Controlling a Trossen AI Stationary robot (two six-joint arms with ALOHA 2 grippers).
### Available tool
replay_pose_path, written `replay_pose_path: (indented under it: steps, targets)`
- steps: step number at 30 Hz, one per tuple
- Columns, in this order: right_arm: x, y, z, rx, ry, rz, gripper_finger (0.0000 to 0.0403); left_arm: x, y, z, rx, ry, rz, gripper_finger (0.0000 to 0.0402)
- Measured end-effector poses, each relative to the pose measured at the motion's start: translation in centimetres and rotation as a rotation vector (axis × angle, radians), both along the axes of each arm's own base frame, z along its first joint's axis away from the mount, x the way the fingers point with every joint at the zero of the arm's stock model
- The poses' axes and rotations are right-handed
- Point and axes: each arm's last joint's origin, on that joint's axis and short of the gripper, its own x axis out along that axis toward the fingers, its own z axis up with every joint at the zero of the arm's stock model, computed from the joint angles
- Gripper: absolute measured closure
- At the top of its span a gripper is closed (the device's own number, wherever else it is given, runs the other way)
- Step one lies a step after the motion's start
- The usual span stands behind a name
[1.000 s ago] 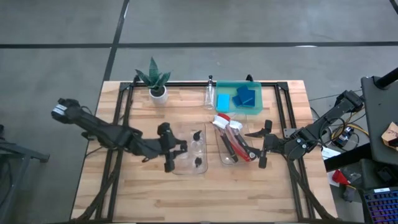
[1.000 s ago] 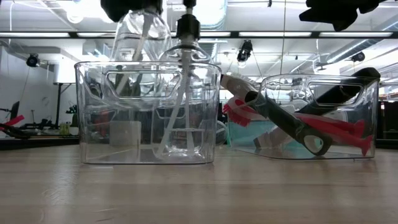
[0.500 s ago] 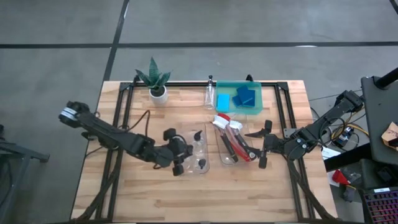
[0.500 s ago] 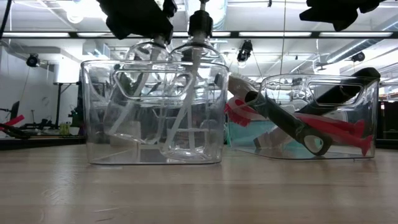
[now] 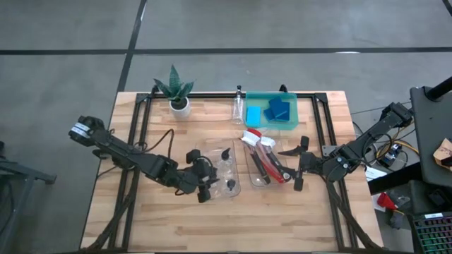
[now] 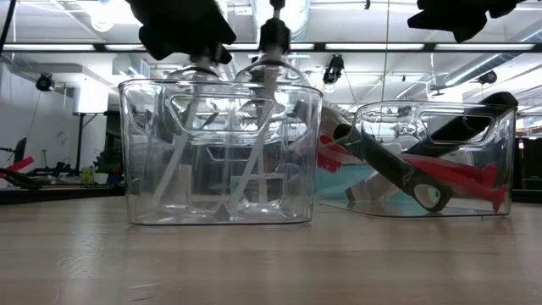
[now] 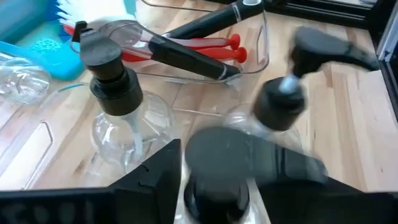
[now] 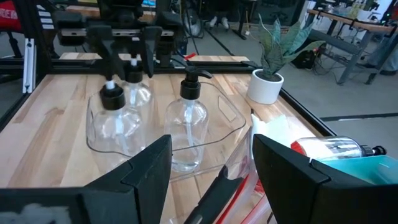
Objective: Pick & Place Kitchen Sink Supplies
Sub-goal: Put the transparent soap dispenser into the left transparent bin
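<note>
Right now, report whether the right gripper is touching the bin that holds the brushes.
Apart. The low view shows clear air between the right gripper and the top of the brush bin; its jaws stand open above the bin, holding nothing.

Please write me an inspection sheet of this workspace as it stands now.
Surface: wooden table on a black frame.
Job's things: three pump bottles upright in the left clear bin; a fourth bottle lies beside the green tray; blue sponges in the tray; red and black-handled brushes in the right clear bin.
Clutter: potted plant at the back edge.
Grippers: left gripper at the bottle bin, around a bottle's top; right gripper open above the brush bin, holding nothing.
Cables: cable looping along the left arm.
Surroundings: concrete floor, equipment at the right.
</note>
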Motion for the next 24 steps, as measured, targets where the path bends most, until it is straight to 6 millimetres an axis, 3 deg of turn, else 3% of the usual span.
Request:
replay_pose_path:
  steps: [7, 15, 18, 24]
  targets:
    - [0.0, 0.0, 0.0, 0.001, 0.0, 0.0, 0.0181, -0.6, -0.6, 0.6, -0.009, -0.017, -0.028, 0.0186]
    - [0.0, 0.0, 0.0, 0.004, -0.001, -0.001, 0.0181, -2.8, 0.1, 3.9, -0.041, -0.104, -0.035, 0.0181]
    - [0.0, 0.0, 0.0, 0.004, -0.002, 0.0, 0.0181, -3.7, 1.9, 5.8, -0.06, -0.181, 0.035, 0.0181]
    - [0.0, 0.0, 0.0, 0.001, -0.003, -0.002, 0.0181, -4.4, 7.4, 8.8, -0.186, -0.285, 0.131, 0.0181]
